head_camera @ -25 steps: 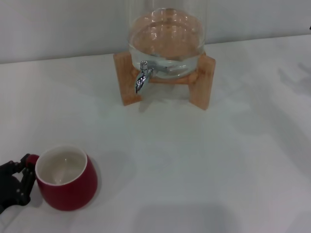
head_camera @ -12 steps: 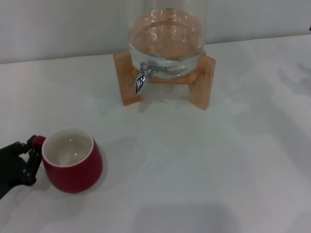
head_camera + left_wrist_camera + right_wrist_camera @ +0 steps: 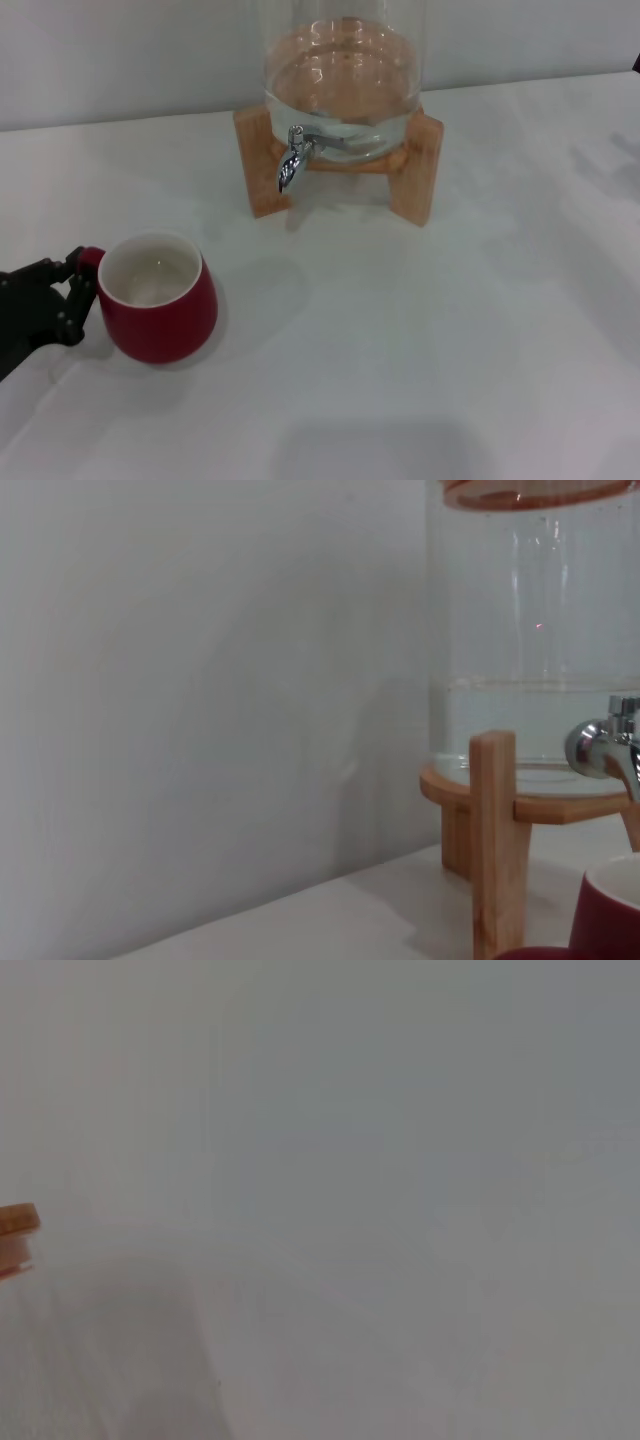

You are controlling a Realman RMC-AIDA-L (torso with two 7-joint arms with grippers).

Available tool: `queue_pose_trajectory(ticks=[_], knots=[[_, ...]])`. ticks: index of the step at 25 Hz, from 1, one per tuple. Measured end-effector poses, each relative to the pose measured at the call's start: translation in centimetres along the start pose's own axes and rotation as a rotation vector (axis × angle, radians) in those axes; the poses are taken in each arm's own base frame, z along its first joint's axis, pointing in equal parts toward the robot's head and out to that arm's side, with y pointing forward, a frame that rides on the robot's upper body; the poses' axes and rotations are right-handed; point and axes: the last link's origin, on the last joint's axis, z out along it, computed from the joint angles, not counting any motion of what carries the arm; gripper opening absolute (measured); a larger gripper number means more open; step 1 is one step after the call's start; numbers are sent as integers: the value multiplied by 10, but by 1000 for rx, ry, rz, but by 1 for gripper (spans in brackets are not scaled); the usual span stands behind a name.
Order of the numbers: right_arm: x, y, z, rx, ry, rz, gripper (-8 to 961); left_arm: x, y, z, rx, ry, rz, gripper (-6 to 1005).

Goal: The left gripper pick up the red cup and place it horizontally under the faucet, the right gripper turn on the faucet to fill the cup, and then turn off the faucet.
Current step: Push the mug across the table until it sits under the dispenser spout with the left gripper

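Head view: the squat dark red ceramic cup (image 3: 158, 298) with a white inside stands upright on the white table (image 3: 420, 340) toward the robot's left and near side, well apart from the small chrome faucet (image 3: 291, 160). Nothing can be made out inside the cup. Its small loop handle points left, and the black jointed fingers of the left gripper (image 3: 72, 290) are closed around that handle. Bare tabletop lies between the cup and the faucet, and more to the right of the cup. The faucet's spout points down from a clear glass dispenser jar (image 3: 343, 75) partly filled with water, resting on a light wooden stand (image 3: 415, 165) at the far side, near the grey wall (image 3: 120, 55).

The left wrist view shows the jar's water level from the side, a stand leg, the faucet (image 3: 606, 750) and the cup's rim (image 3: 612, 912) at the frame edge. The right wrist view shows mostly blank wall; the right gripper appears nowhere.
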Motion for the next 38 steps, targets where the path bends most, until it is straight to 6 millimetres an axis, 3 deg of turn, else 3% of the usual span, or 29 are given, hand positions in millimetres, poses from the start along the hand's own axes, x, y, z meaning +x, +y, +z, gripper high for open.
queue_pose_trajectory(ticks=[38], knots=[[1, 4, 1, -24, -3, 11, 783, 25, -15, 59, -12, -77, 4, 134]])
